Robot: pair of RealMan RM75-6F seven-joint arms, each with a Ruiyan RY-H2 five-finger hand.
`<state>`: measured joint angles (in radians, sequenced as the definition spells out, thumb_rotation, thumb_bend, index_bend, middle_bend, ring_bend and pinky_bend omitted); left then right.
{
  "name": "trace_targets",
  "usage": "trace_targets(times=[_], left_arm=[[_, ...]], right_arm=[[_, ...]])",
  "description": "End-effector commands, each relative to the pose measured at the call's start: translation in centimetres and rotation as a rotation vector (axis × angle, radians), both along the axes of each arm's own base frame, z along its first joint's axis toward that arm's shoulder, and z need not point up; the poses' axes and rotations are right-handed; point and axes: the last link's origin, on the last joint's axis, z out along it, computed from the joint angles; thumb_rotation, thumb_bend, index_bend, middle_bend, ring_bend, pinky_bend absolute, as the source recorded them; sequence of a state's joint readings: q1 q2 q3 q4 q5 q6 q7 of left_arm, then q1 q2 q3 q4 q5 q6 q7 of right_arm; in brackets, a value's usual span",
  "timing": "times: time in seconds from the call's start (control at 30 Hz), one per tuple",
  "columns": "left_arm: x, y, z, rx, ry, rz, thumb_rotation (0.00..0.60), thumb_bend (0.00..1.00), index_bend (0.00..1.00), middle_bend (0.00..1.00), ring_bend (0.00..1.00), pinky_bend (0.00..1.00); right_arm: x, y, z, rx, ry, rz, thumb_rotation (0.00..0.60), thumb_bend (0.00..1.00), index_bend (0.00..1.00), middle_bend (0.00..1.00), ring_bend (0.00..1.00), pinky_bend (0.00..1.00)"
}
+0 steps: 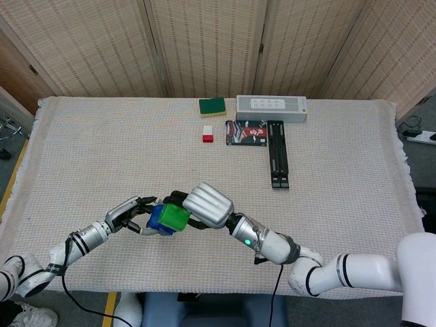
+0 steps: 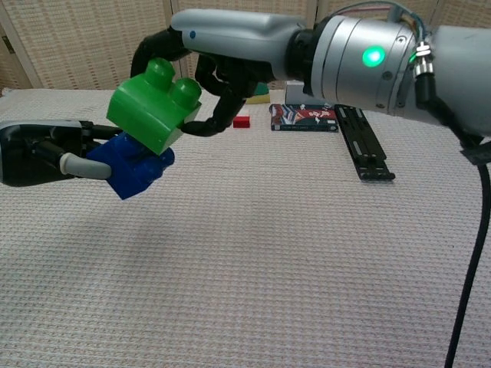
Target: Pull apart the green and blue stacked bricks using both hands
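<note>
The green brick (image 2: 152,107) (image 1: 176,217) now sits lifted and tilted off the blue brick (image 2: 135,169) (image 1: 157,219), with a gap opening between them in the chest view. My right hand (image 1: 208,204) (image 2: 230,46) grips the green brick from the right, fingers curled round its far side. My left hand (image 1: 129,214) (image 2: 42,152) holds the blue brick from the left, a finger wrapped under its near face. Both bricks hang above the cloth near the table's front edge.
At the back of the woven cloth (image 1: 102,150) lie a green-and-yellow sponge (image 1: 212,106), a white box (image 1: 271,107), a small red-and-white block (image 1: 208,133), a printed packet (image 1: 246,131) and a black stand (image 1: 276,162).
</note>
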<state>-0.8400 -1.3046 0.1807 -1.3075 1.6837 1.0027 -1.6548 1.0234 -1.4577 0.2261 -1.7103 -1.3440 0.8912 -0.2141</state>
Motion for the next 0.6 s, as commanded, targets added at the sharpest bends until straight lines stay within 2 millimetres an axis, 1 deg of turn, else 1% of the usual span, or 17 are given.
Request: trace_targets(times=[0.03,0.17,0.27,0.4,0.43,0.53,0.6], left_arm=[[-0.1,0.3,0.6,0.027,-0.017,0.0,0.6,0.38,0.87,0.77,0.42,0.31],[-0.4,0.9,1.7,0.08,-0.018,0.022,0.6,0.38,0.87,0.77,0.42,0.31],[-0.9,1.2,2.5,0.13,0.023,0.025,0.6,0.38,0.87,0.77,0.42,0.31],[-1.6,1.3,3.7,0.206,0.114,0.009,0.6,0.39,0.87,0.77,0.42,0.31],[-2.0,1.4,4.1,0.244,0.169,-0.007,0.6,0.39,0.87,0.77,0.42,0.3],[-3.0,1.1,4.6,0.325,0.297,-0.043,0.6,0.4,0.87,0.77,0.41,0.29],[-3.9,1.1,4.8,0.413,0.428,-0.091,0.6,0.4,0.87,0.77,0.41,0.29]], right_arm=[[-0.4,-0.2,0.9,-0.015,-0.012,-0.011,0.6,0.41,0.95,0.83,0.82,0.98],[-1.6,-0.4,2.5,-0.045,-0.022,-0.035,0.6,0.41,0.95,0.83,0.82,0.98],[-3.3,-0.5,3.8,-0.072,-0.026,-0.069,0.6,0.41,0.95,0.83,0.82,0.98],[-6.4,-0.5,5.1,-0.097,-0.009,-0.128,0.6,0.41,0.95,0.83,0.82,0.98],[-7.7,-0.4,5.3,-0.104,0.007,-0.152,0.6,0.41,0.95,0.83,0.82,0.98],[-10.3,-0.1,5.8,-0.118,0.046,-0.183,0.6,0.41,0.95,0.83,0.82,0.98],[-12.2,0.1,6.0,-0.134,0.087,-0.197,0.6,0.41,0.95,0.83,0.82,0.98]])
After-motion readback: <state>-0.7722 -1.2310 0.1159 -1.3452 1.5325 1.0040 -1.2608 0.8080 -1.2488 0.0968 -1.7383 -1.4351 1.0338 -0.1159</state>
